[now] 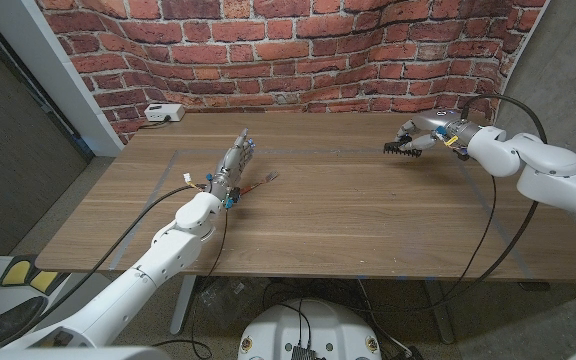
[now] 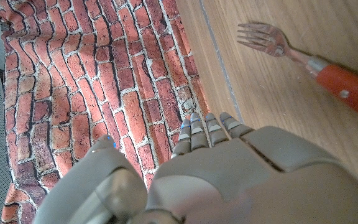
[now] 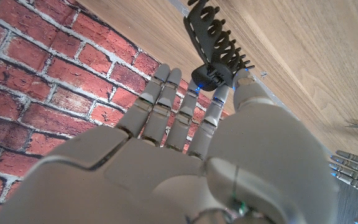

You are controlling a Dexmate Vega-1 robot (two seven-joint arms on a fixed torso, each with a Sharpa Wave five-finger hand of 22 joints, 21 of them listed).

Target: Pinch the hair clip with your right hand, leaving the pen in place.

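Note:
A black toothed hair clip is at the table's far right, pinched at its hinge end by my right hand. In the right wrist view the clip sticks out past the fingertips, gripped between the thumb and a finger of that hand, just over the wooden table. My left hand stands at the table's middle left, fingers straight and holding nothing; its palm shows in the left wrist view. I see no pen. A fork with a red handle lies just right of the left hand.
The fork lies with its tines towards the brick wall. A small white box sits at the table's back left corner. Thin tape lines mark the wooden table top.

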